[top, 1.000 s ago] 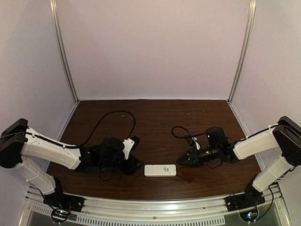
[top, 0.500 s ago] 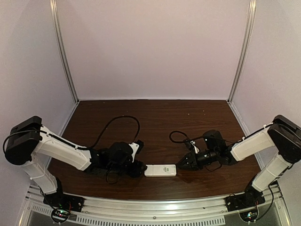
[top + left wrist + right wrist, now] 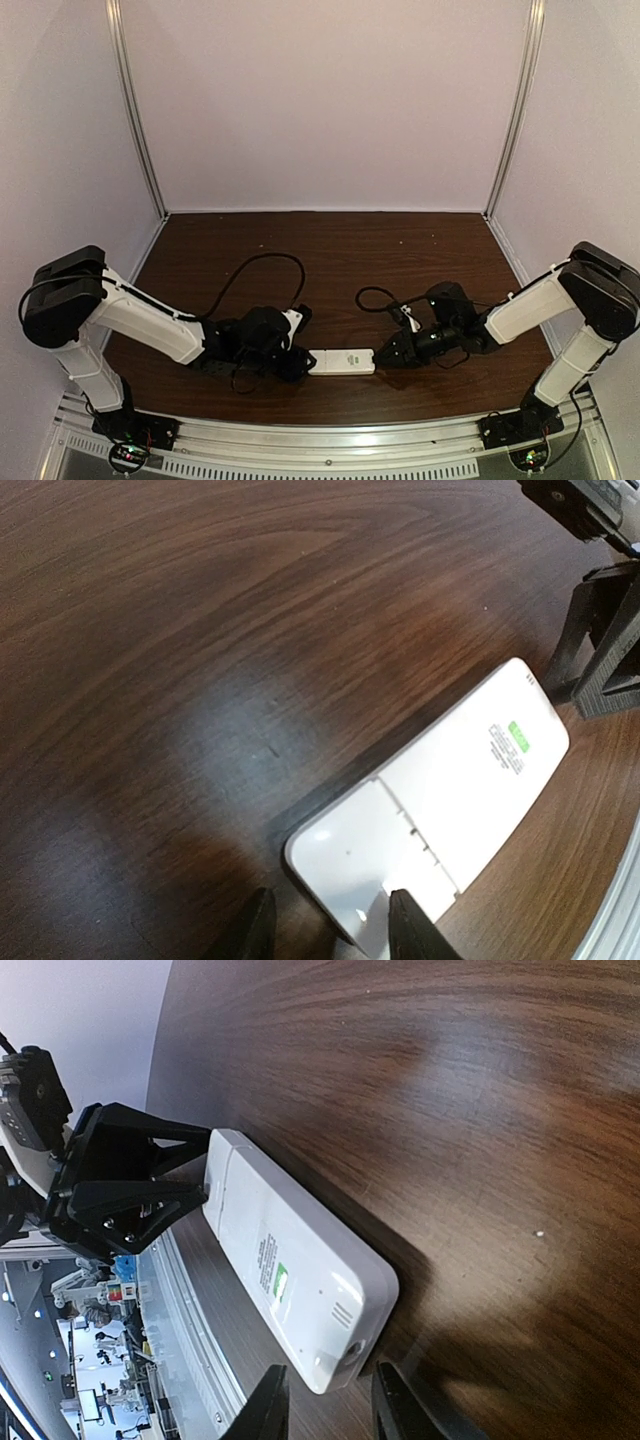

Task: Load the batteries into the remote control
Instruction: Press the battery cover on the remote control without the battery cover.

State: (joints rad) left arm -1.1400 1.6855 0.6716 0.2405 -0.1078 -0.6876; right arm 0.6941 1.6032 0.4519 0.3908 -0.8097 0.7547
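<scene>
**Operator:** Top view. What has changed?

**Technician:** Both arms have closed in. A second ago the left gripper (image 3: pixel 298 362) and the right gripper (image 3: pixel 384 354) stood apart from the remote (image 3: pixel 341 361). Now one sits at its 9 o'clock end and the other at its 3 o'clock end. The remote has not moved; it lies at 6 o'clock on the table (image 3: pixel 330 250). I judge this as bracing before the back is opened.

**Operator:** Left wrist view?

**Technician:** The remote lies back-up, green label (image 3: pixel 518 730) at the far end, with the cover seam showing. The left fingers (image 3: pixel 258 930) are spread astride the near end. A gap remains beside one of them, so nothing is pinched.

**Operator:** Right wrist view?

**Technician:** The right fingers (image 3: pixel 392 1400) are partly spread and grip nothing. The remote's end lies just ahead of them.

**Operator:** Batteries?

**Technician:** None visible in any view.

**Operator:** Surface and room?

**Technician:** Dark, glossy wood-grain top with a black cable (image 3: pixel 265 256) looping towards 12 o'clock. Pale walls (image 3: pixel 320 100), metal corner posts (image 3: pixel 135 110) and a metal rail (image 3: pixel 330 440) at 6 o'clock.
</scene>
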